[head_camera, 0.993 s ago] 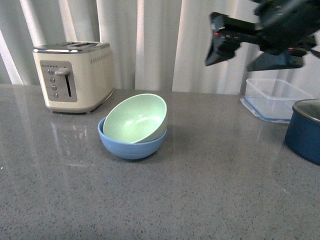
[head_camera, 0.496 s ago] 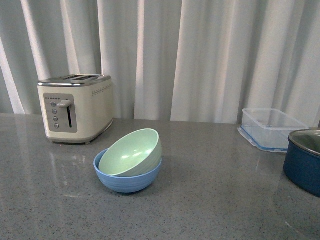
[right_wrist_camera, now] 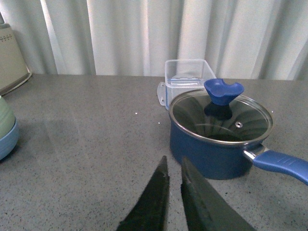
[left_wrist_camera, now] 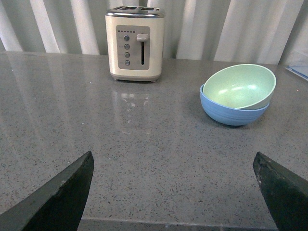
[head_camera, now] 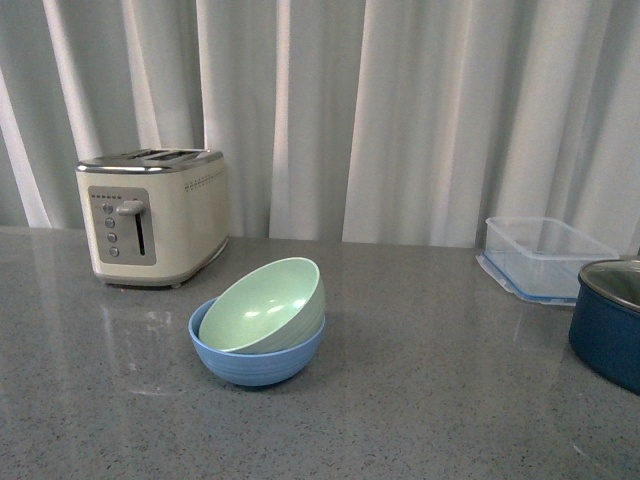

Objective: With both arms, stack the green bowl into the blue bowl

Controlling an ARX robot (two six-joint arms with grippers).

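We see a grey speckled countertop [head_camera: 430, 380] before white curtains [head_camera: 420, 110]; green bowl [head_camera: 265, 305] tilted in blue bowl [head_camera: 255, 362]. Left gripper [left_wrist_camera: 175, 192] spread wide, right gripper [right_wrist_camera: 172, 185] nearly pressed together.

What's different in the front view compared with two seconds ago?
The right arm, which hung high over the clear container two seconds ago, has left the front view. The camera framing also shifted slightly then. The green bowl stays tilted inside the blue bowl; the toaster and navy pot kept their places.
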